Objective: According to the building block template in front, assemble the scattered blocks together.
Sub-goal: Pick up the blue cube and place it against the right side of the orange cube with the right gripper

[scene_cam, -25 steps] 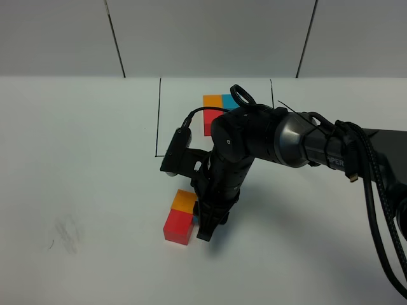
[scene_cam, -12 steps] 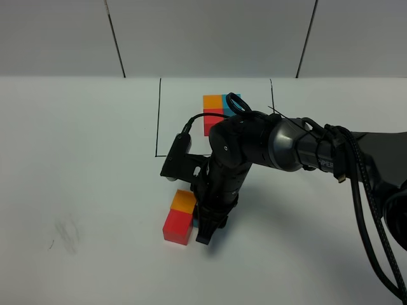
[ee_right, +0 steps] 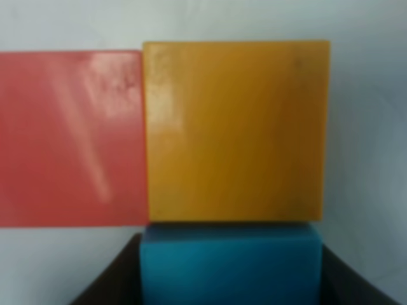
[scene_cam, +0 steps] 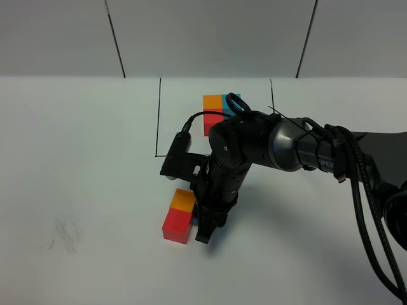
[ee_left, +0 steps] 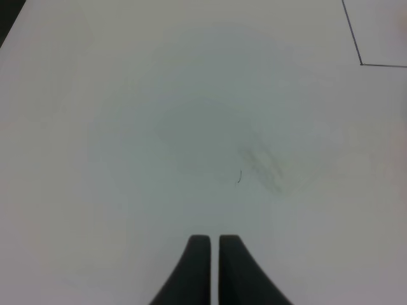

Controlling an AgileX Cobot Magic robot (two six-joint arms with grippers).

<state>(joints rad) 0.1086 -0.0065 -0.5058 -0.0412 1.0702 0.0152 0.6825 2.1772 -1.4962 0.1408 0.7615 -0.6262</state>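
Change since the earlier picture: the right arm has shifted slightly toward the near-left and lowered a little; the cubes lie as they did.

Item 1, nearest: right gripper (scene_cam: 205, 230), set low at the table just beside the loose cubes. In the right wrist view its jaws are seen either side of the blue cube (ee_right: 230, 264), clamped on it.

Item 2: scattered blocks. Red cube (scene_cam: 177, 225) and orange cube (scene_cam: 184, 201) are joined side to side; the blue cube is pressed against one face of the orange cube (ee_right: 235, 130), almost hidden behind the gripper in the high view.

Item 3: left gripper (ee_left: 208, 270), fingers together, nothing held, over bare table (ee_left: 127, 127) with a faint smudge.

Item 4, farthest: building block template (scene_cam: 217, 108), an L of orange, blue and red inside the black-lined rectangle, partly hidden by the arm.

Handling note: the blue cube should be squared flush to the orange face and its edges aligned before release; the jaws are best opened gently and lifted straight, so the joined pair is not dragged.
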